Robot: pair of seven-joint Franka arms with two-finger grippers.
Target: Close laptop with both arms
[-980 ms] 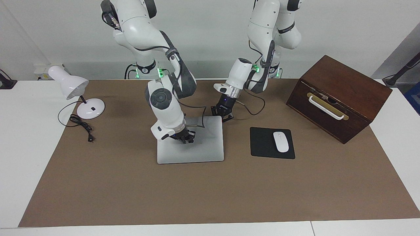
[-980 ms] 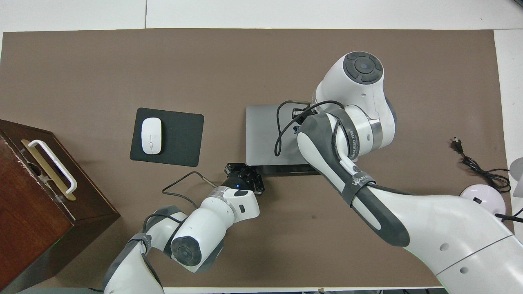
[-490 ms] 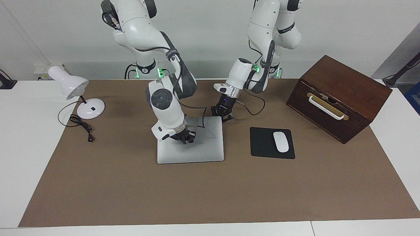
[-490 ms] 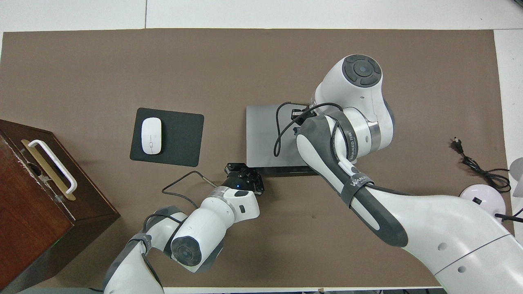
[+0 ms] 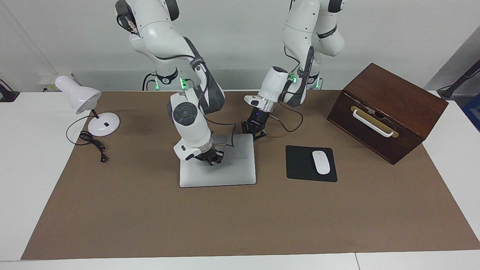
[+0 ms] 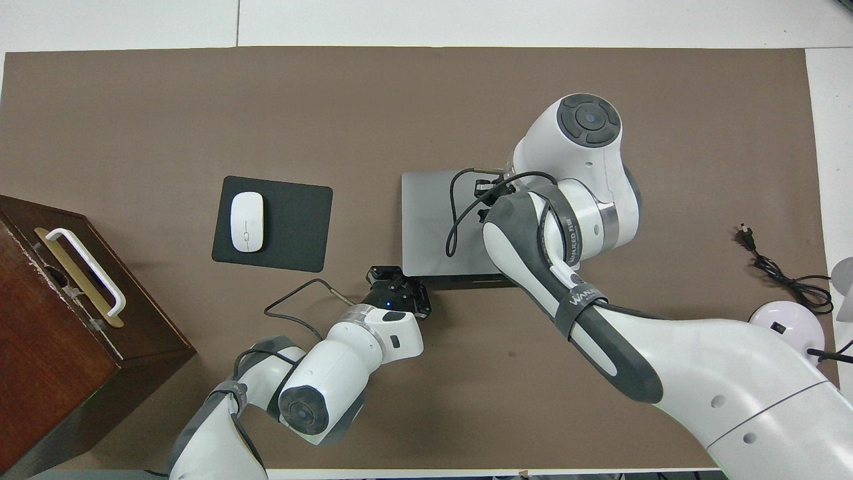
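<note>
Laptop (image 5: 225, 170), thin, silver-grey metal, rectangular with rounded corners. The lid lies flat and closed on the base, its top face toward the cameras; in the overhead view (image 6: 426, 227) a dark strip shows along the edge nearest the robots. The unit rests flat on the brown table cover, near the middle of the table, its edges square to the table's. Part of the lid is hidden by an arm.

The right arm's wrist hides its tool (image 5: 213, 159) and much of the laptop (image 6: 426, 220) overhead.
</note>
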